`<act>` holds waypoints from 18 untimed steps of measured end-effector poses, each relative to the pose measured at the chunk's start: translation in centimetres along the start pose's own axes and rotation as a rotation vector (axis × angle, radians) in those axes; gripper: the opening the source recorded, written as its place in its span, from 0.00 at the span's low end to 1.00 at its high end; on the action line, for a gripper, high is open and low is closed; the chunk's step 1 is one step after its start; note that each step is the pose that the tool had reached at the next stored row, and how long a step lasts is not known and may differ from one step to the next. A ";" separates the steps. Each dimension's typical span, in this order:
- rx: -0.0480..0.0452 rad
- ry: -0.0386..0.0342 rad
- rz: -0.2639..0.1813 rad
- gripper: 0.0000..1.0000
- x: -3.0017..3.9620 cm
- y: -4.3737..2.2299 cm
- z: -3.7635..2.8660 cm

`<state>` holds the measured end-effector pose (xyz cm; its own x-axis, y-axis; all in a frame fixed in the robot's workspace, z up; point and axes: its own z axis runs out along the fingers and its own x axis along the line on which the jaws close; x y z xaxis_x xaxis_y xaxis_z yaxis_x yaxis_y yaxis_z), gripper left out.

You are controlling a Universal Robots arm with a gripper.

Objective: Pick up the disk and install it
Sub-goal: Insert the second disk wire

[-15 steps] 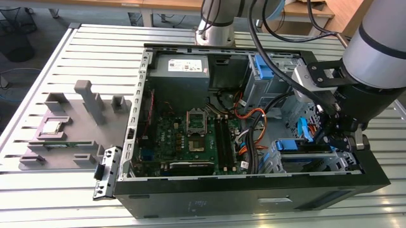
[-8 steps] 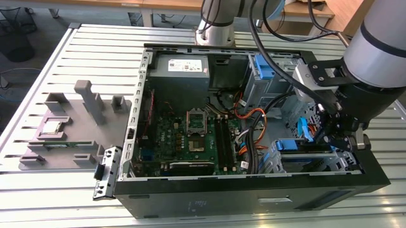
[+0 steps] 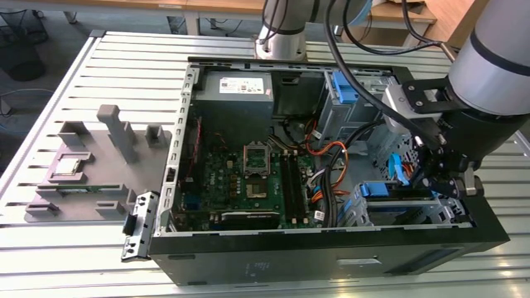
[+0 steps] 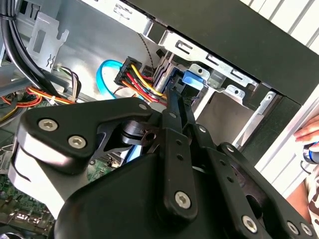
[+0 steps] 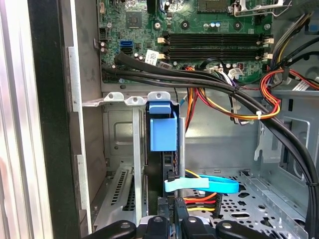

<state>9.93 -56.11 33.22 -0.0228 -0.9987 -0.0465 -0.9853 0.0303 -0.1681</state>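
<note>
Starting from the exterior view's left, the bench (image 3: 49, 93) carried grey fixtures (image 3: 116, 133), then the open case (image 3: 331, 261) with its board (image 3: 248, 180). Further right, in the drive bay, the disk (image 5: 163, 132) stood on edge in its slot between the metal guide rails, so pickup looked finished and insertion well along. I could not tell whether it was fully seated. Seen edge-on, it showed a bright blue carrier tab above a thin dark side. The gripper (image 5: 170, 219) was at its outer edge, jaws narrowed and seemingly pinching that edge. A blue cable (image 5: 212, 184) lay just beside it.
</note>
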 end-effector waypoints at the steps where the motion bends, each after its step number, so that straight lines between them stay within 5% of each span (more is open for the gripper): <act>1: 0.0000 0.0002 0.000 0.17 0.00 0.01 0.05; 18: 0.0000 -0.0001 0.000 0.17 0.01 0.06 0.36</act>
<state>9.92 -56.10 32.86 -0.0230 -0.9986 -0.0467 -0.9853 0.0305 -0.1681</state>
